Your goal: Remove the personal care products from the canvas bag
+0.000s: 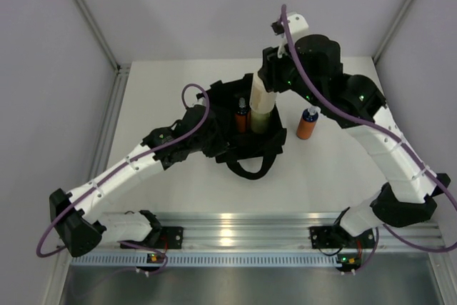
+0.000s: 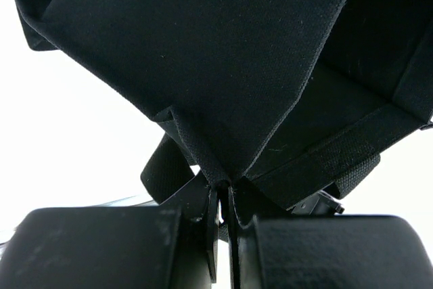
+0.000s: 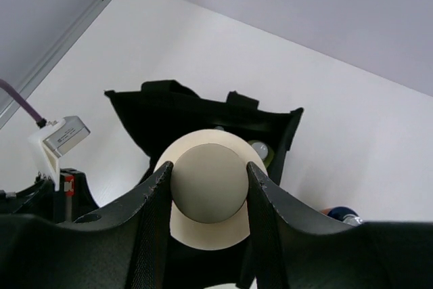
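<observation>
The black canvas bag (image 1: 246,130) stands open mid-table. My left gripper (image 1: 206,130) is shut on its left edge; the pinched fabric (image 2: 223,174) shows in the left wrist view. My right gripper (image 1: 265,85) is shut on the top of the cream-white cylinder bottle (image 1: 260,101), held upright and partly raised out of the bag; its top (image 3: 208,182) sits between my fingers. One orange bottle (image 1: 241,115) stands inside the bag. A second orange bottle (image 1: 308,123) with a dark blue cap stands on the table right of the bag. The yellow-green bottle (image 3: 260,151) shows inside the bag.
The bag's loop handle (image 1: 251,166) lies on the table toward the near edge. Grey walls enclose the white table on the left, back and right. An aluminium rail (image 1: 235,230) with the arm bases runs along the near edge.
</observation>
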You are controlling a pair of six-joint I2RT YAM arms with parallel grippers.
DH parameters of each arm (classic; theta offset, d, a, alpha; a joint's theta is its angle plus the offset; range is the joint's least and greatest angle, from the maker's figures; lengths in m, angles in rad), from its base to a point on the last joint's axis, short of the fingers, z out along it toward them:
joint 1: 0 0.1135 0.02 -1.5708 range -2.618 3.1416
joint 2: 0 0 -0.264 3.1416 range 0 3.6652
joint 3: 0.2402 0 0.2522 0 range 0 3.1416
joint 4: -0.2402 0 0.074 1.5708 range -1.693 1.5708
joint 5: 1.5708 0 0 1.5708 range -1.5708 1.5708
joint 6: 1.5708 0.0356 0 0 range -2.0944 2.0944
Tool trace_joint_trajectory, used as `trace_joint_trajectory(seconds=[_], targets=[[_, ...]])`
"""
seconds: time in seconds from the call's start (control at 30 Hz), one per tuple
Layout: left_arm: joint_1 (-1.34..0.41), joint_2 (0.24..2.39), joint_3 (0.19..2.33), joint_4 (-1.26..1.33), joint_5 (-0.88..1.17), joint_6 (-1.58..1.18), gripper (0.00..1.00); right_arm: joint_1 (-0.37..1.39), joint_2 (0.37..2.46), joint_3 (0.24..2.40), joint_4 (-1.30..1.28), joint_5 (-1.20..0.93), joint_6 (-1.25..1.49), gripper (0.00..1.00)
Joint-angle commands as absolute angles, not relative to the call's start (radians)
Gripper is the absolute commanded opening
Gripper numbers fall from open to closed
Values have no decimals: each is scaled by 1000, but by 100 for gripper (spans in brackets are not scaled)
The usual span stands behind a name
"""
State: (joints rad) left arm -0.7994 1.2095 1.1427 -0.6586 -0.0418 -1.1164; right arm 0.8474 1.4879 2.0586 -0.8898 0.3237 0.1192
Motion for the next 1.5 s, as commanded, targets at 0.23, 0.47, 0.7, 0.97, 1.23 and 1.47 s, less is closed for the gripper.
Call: trace_joint_trajectory(seconds=[0.23,0.47,0.7,0.97,1.23,1.47], targets=[[-807,1220,1181,-661,-5,-1104,0,602,1417,2134,-802,361,136,0],[-807,1212,1177,-661,-5,-1104,0,428,1454,2120,-799,325,121,0],[-807,1203,1170,-661,-5,-1101,0,308,1430,1971,-674,353,94,0],[-807,1200,1172,-661,-5,-1095,0,189,1381,1700,-522,351,132,0],[-808,1201,1177,-661,-5,-1086,0,130,1351,1487,-420,344,184,0],[-807,1198,1184,-661,28,-1077,0,89,1338,1345,-325,285,218,0]])
